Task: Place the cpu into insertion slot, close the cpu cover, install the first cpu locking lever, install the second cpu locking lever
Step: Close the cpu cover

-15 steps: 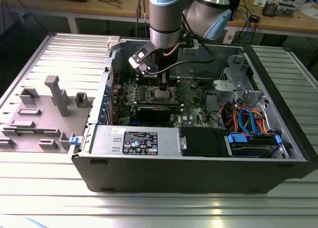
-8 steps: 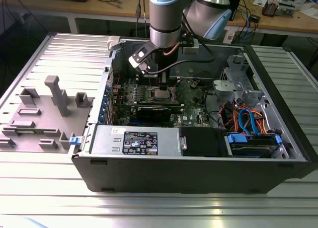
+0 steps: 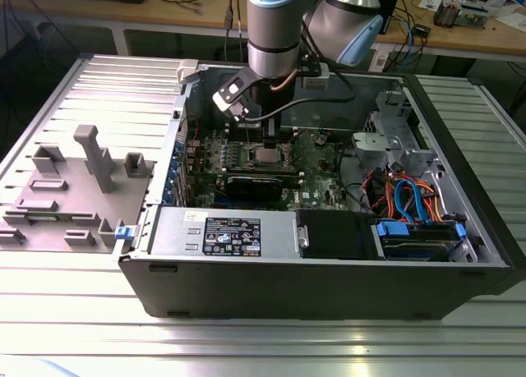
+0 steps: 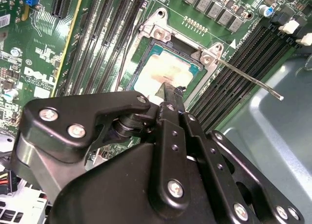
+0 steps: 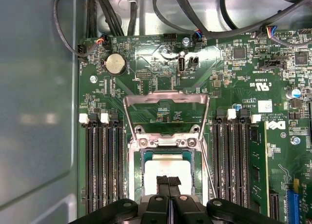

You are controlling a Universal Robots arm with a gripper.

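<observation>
The cpu (image 5: pixel 168 168) (image 4: pixel 161 72) lies flat in the insertion slot (image 5: pixel 137 171) on the green motherboard, silvery top up. My gripper (image 5: pixel 168 181) (image 4: pixel 170 93) hangs just above the chip, its two black fingers pressed together with nothing between them. The cpu cover (image 5: pixel 166 95), a thin metal frame, stands swung open at the socket's far side, and the board shows through its window. One locking lever (image 4: pixel 248 80) sticks out sideways, unlatched; a second thin lever (image 5: pixel 207 168) runs along the socket's side. In the exterior view the gripper (image 3: pixel 267 140) sits over the socket (image 3: pixel 268 155).
Memory slots (image 5: pixel 102 170) (image 5: pixel 234 170) flank the socket on both sides. A black card (image 3: pixel 261 182) lies in front of the socket. Cables (image 3: pixel 411 200) and a drive cage fill the case at the exterior view's right. A grey fixture tray (image 3: pixel 74 188) sits outside the case on the left.
</observation>
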